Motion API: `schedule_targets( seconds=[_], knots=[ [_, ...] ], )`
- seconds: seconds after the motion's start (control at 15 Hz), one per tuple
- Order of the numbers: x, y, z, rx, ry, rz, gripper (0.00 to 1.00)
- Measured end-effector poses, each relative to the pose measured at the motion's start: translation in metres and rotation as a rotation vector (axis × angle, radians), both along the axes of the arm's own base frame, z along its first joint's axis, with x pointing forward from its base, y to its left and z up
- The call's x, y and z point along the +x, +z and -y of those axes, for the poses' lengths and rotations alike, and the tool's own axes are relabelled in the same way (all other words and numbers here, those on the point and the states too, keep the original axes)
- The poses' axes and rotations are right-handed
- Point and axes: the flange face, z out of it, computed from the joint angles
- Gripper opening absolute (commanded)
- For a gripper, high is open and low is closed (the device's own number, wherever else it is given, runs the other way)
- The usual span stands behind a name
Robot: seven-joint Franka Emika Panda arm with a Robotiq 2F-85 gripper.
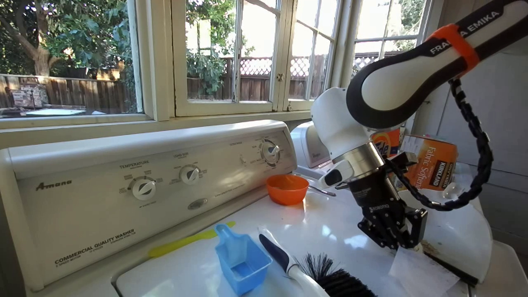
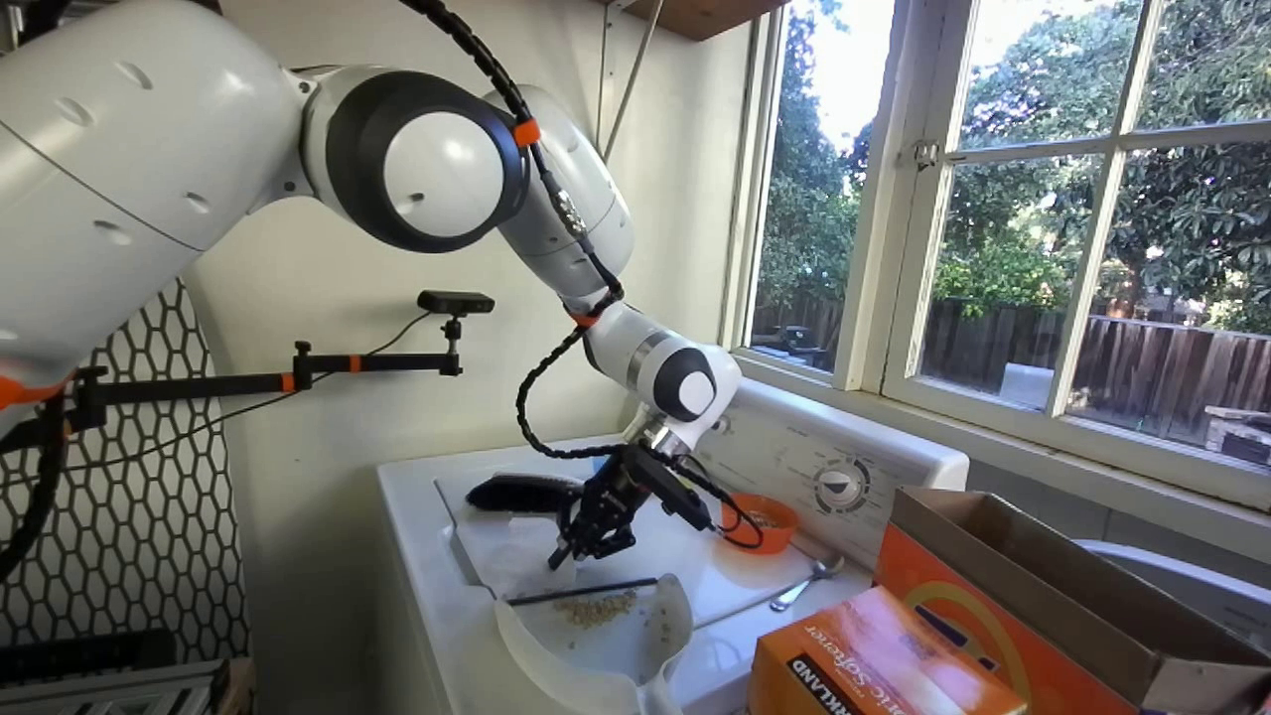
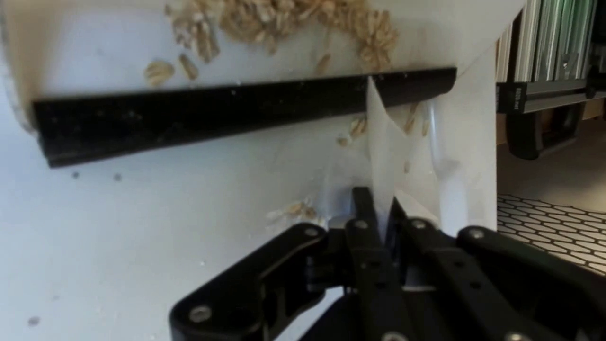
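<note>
Gripper point(image 3: 380, 207) clenched on 1 white sheet point(image 3: 382, 151)
In an exterior view, the jaws pinch it over the washer top point(image 1: 301, 225), just left of the dustpan point(image 1: 458, 231), right of the black-bristled brush point(image 1: 344, 283).

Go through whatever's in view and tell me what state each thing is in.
Pincer: shut, holding something.
White sheet: gripped, part of it sticking out.
Dustpan: oats inside, a few scattered outside.
Orange bowl: upright, something in it.
Spoon: lying down.
Brush: lying down.
Blue cup: upright.
Tide box: top open.
Washer lid: shut.
</note>
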Motion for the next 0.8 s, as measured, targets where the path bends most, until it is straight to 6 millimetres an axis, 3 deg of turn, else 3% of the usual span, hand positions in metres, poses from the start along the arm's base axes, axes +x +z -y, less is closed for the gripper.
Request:
schedule_targets(
  seconds=[0.8],
  knots=[
    [0.0, 0.0, 0.024, -0.179, 0.048, 0.001, 0.03]
  ],
)
